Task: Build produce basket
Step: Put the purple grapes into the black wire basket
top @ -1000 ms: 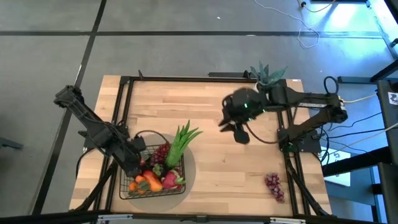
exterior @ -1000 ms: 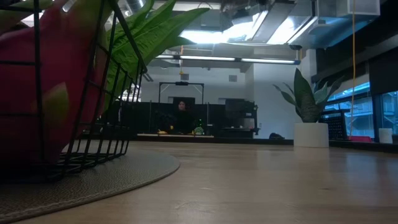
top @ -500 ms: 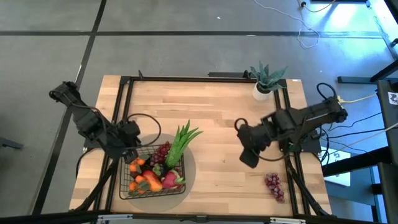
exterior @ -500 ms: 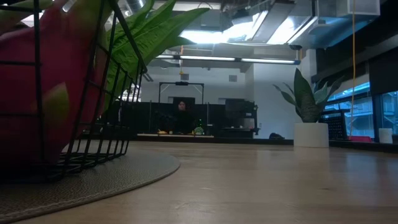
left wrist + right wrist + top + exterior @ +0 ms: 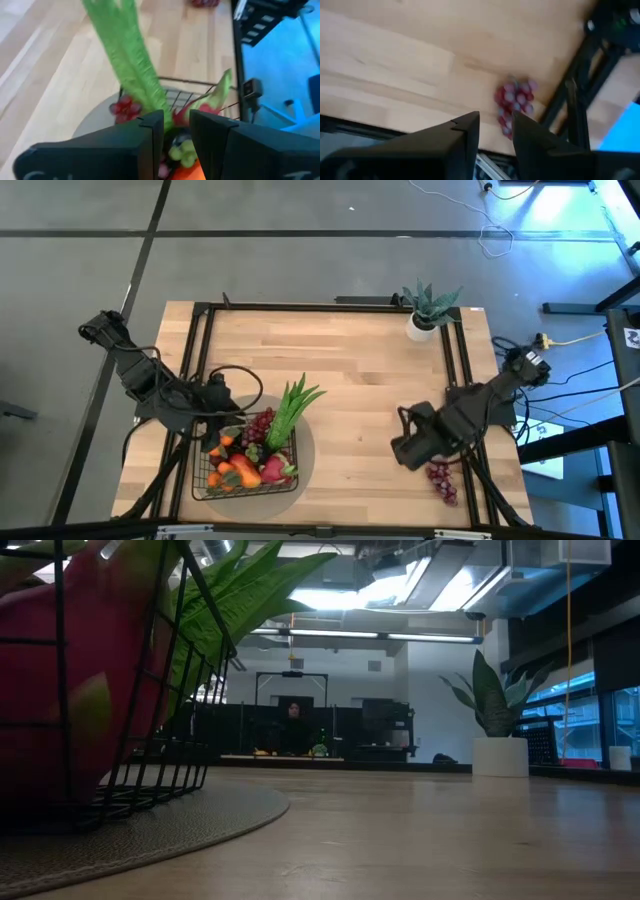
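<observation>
One grape bunch (image 5: 441, 479) — outside basket (image 5: 205, 482), potted plant (image 5: 426, 308)

no legible text, views perhaps too blurred

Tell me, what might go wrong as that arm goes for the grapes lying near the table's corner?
The red grape bunch lies close to the table edge and a black frame rail, so the right gripper could nudge it off or bump the rail. The basket is already crowded, with the left gripper right over it, so the arms might get in each other's way.
</observation>
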`<state>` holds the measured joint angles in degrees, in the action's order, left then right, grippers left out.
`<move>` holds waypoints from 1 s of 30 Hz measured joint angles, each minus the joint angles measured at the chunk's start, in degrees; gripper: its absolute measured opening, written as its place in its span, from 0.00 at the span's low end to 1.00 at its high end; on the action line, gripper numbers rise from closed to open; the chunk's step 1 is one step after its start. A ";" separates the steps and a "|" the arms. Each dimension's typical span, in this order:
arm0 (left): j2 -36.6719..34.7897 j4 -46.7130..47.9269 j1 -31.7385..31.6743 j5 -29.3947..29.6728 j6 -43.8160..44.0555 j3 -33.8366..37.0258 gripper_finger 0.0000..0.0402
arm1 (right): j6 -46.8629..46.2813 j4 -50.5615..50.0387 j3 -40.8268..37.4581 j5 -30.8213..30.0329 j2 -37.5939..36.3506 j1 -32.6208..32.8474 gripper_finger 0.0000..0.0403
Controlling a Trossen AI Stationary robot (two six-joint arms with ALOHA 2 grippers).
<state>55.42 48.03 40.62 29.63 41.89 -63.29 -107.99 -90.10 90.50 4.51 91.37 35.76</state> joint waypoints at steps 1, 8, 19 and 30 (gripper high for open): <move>-0.12 -0.89 0.00 0.00 -0.38 0.00 0.20 | -0.54 -0.13 0.00 1.35 0.84 0.67 0.25; -0.89 -2.78 0.00 0.02 -0.50 0.00 0.20 | -2.90 0.29 -0.02 8.12 7.06 4.57 0.25; -1.20 -5.79 0.00 0.18 -0.48 0.00 0.20 | 1.71 3.73 -4.40 9.63 11.01 6.46 0.25; -1.20 -9.59 0.00 0.21 -0.43 0.00 0.20 | 7.25 23.00 -24.87 16.45 6.05 5.99 0.25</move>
<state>54.22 38.43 40.62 29.84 41.46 -63.29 -100.74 -67.10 65.63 20.95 97.42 41.75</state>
